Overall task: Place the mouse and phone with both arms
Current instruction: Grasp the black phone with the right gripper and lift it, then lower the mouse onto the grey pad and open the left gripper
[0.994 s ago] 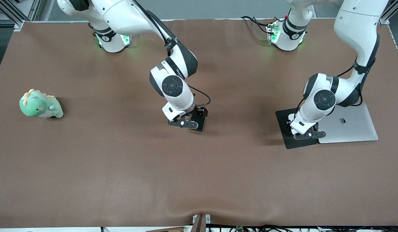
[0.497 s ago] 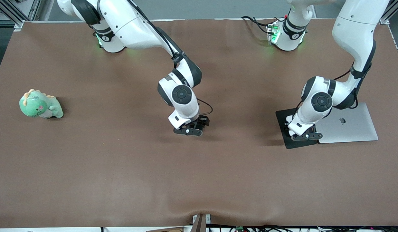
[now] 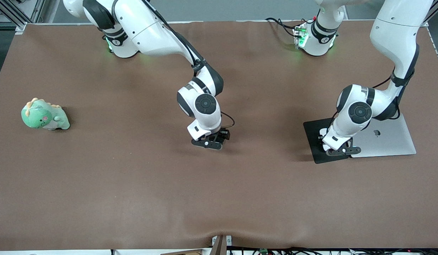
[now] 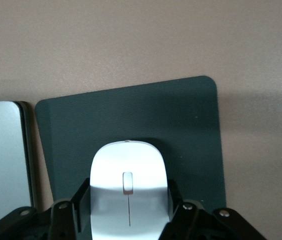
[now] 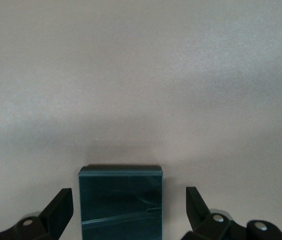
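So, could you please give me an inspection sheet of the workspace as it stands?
Surface: brown table cover, rippled at the camera-side edge.
Job's things: mouse over the black mat; phone on bare cover mid-table.
Clutter: green dinosaur toy toward the right arm's end; closed silver laptop beside the mat.
Grippers: left gripper over the mat, jaws shut on the mouse; right gripper low over the phone, jaws open.
Cables: black cables at the left arm's base.
Surroundings: metal framing at the table corners.
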Action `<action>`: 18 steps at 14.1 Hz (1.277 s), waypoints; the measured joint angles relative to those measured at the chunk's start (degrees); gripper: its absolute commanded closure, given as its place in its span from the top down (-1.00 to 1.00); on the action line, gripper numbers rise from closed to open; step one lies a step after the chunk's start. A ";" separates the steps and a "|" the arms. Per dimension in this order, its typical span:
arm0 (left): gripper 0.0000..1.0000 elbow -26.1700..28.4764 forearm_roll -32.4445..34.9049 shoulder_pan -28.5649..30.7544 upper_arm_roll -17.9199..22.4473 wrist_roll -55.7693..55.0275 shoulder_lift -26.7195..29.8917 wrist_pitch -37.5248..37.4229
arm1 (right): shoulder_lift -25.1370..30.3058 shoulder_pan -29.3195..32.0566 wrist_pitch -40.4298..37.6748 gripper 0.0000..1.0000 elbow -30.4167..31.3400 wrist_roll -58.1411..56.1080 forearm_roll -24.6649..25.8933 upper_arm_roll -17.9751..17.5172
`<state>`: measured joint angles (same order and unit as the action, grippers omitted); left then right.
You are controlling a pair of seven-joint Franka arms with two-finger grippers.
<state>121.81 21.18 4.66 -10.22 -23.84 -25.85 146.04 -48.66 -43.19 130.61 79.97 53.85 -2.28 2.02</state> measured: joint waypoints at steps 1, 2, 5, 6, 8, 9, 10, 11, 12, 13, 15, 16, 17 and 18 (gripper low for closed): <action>0.19 0.00 0.00 0.04 0.00 0.00 0.00 0.00 | -0.38 0.00 0.00 1.00 -0.36 0.97 0.00 0.03; 0.48 0.00 0.00 0.04 0.00 0.00 0.00 0.01 | -0.72 -0.01 0.00 1.00 -0.86 2.10 0.00 0.03; 1.00 -0.13 0.00 0.26 0.00 0.00 0.00 0.04 | -1.82 -0.14 0.00 1.00 -2.35 4.55 0.00 -0.07; 1.00 -0.26 0.00 0.61 0.00 0.00 0.01 0.05 | -2.15 -0.23 0.00 1.00 -2.64 4.87 0.00 -0.14; 1.00 -0.40 0.00 1.17 -0.03 0.01 0.02 0.14 | -2.75 -0.36 0.00 1.00 -3.01 5.23 0.00 -0.20; 1.00 -0.48 0.00 1.25 -0.08 0.01 0.09 0.23 | -2.93 -0.41 0.00 1.00 -3.01 5.24 0.00 -0.21; 1.00 -0.64 0.00 1.25 -0.19 0.01 0.30 0.29 | -3.06 -0.46 0.00 1.00 -3.02 5.24 0.01 -0.22; 1.00 -0.88 0.00 1.26 -0.48 0.01 0.74 0.29 | -3.16 -0.50 0.00 1.00 -3.02 5.25 0.02 -0.22; 1.00 -1.15 0.00 1.27 -1.06 0.00 1.58 0.20 | -3.28 -0.52 0.00 1.00 -3.02 5.25 0.03 -0.23; 1.00 -1.42 0.00 1.29 -1.93 0.00 2.78 -0.41 | -3.45 -0.52 0.00 1.00 -3.02 5.25 0.03 -0.23; 1.00 -2.76 0.00 1.29 -4.14 -0.01 5.90 -5.06 | -3.83 -0.52 0.04 0.47 -3.06 5.25 0.03 -0.21; 1.00 -4.08 0.00 1.29 -5.43 -0.02 7.60 -9.01 | -3.96 -0.52 0.05 0.12 -3.08 5.25 0.04 -0.20; 1.00 -5.88 -0.27 1.28 -6.75 -0.08 9.34 -13.66 | -4.04 -0.52 0.05 -0.29 -3.10 5.25 0.05 -0.20; 1.00 -8.10 -1.03 1.26 -7.95 -0.09 10.98 -18.57 | -4.08 -0.52 0.07 -0.73 -3.12 5.25 0.07 -0.19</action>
<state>113.71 20.15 5.93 -18.17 -23.93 -14.87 127.47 -52.74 -43.71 130.68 76.85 59.10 -2.21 1.83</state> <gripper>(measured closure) 0.000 0.119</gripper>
